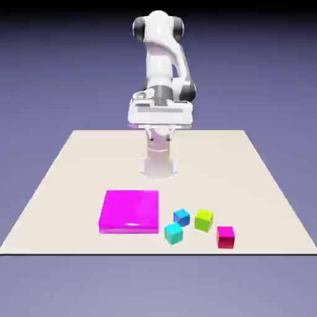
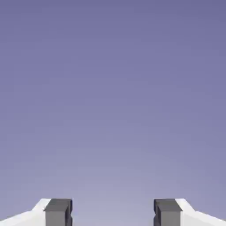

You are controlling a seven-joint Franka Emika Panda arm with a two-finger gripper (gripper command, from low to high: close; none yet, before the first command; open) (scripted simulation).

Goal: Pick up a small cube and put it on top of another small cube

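Observation:
A small plain blue cube [image 1: 181, 217] sits on the table near the front, among other little cubes: a cyan-teal cube [image 1: 173, 233], a yellow-green cube [image 1: 204, 220] and a pink-red cube [image 1: 225, 236]. The hand hangs high over the table's far part, well back from the cubes; in the exterior view its fingers cannot be made out against the arm. In the hand view the gripper [image 2: 113, 214] is open, its grey fingertips [image 2: 58, 212] wide apart with only the blue-violet backdrop between them. No cube shows in the hand view.
A large flat magenta block [image 1: 129, 211] lies on the table to the exterior view's left of the cubes. The robot's white base [image 1: 158, 162] stands behind them. The beige table [image 1: 74, 167] ends just in front of the cubes.

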